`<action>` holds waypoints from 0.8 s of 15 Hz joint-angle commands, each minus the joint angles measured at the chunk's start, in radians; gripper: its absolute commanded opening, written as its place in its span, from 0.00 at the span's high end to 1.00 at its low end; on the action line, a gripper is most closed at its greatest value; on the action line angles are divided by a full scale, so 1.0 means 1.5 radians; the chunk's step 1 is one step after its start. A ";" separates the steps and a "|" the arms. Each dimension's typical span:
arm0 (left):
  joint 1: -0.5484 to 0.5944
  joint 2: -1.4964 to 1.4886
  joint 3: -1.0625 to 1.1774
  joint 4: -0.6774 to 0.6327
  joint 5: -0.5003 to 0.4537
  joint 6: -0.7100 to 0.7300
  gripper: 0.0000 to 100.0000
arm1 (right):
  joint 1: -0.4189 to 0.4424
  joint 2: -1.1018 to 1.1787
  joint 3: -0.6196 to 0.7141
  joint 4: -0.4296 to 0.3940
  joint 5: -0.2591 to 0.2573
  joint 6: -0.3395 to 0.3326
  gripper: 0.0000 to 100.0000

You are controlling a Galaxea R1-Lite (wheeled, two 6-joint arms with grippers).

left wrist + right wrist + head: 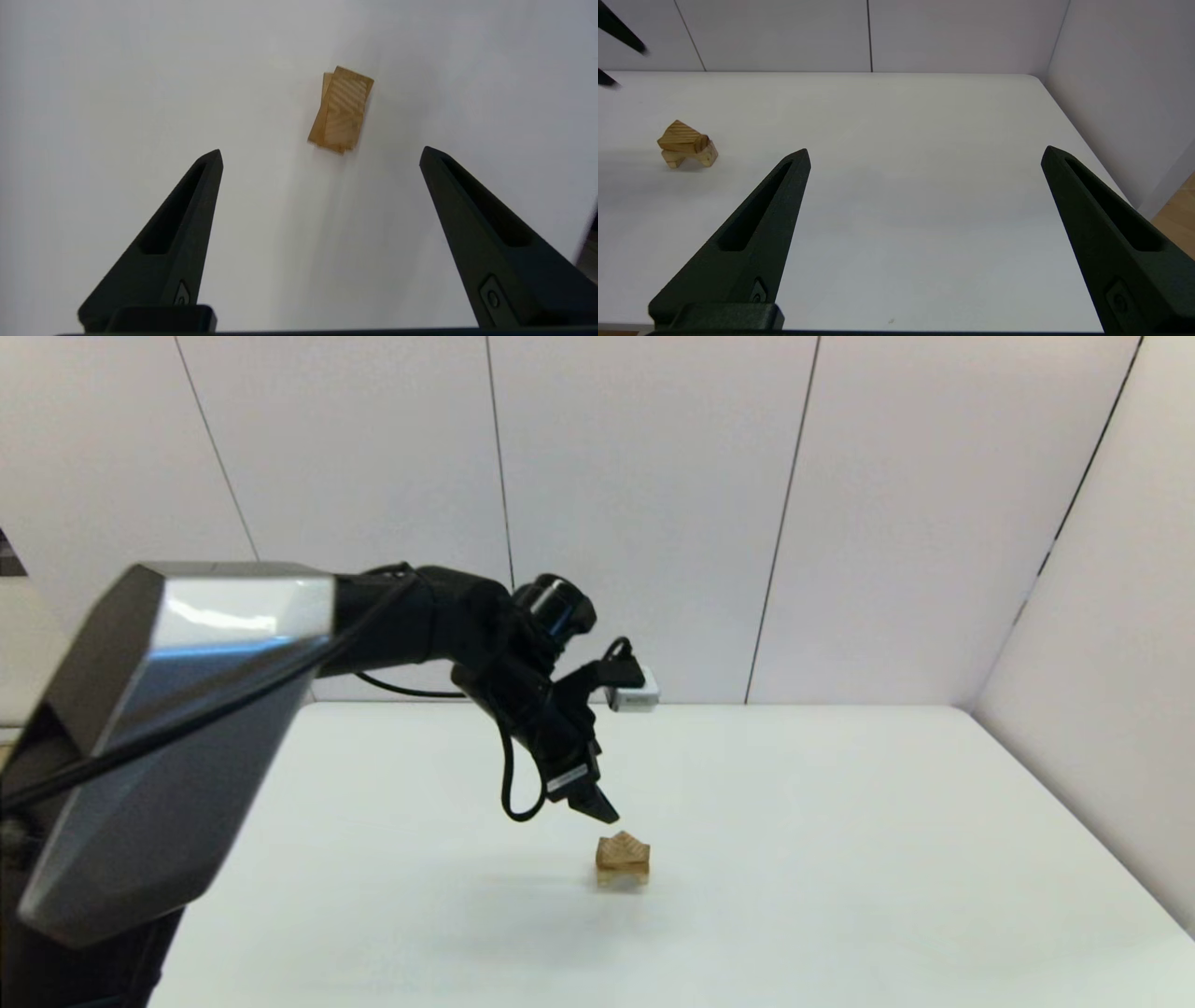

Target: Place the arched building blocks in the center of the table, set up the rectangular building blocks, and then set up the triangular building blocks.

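Hovering open left claw (597, 807) above striped-grain wooden triangular block (624, 848).

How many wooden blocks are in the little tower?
3, stacked mid-table: the arched block at the bottom on the table, the rectangular block on it, mostly hidden, and the triangular block on top. The open left pincer hovers just above.

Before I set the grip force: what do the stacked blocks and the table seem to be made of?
The stacked blocks look like light unpainted wood with a matte finish: striped grain shows on top in the left wrist view. The table looks like smooth white laminate or plastic, faintly glossy; which one I cannot tell. The left claw hangs open above them.
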 commanded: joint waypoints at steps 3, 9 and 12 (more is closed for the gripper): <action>0.041 -0.386 0.006 0.110 -0.015 -0.196 0.00 | 0.000 0.000 0.000 0.000 0.000 0.000 0.00; 0.044 -0.696 0.070 0.111 0.190 -0.358 0.00 | 0.000 0.000 0.000 0.000 0.000 0.000 0.00; 0.122 -0.870 0.137 0.108 0.228 -0.353 0.00 | 0.000 0.000 0.000 0.000 0.000 0.000 0.00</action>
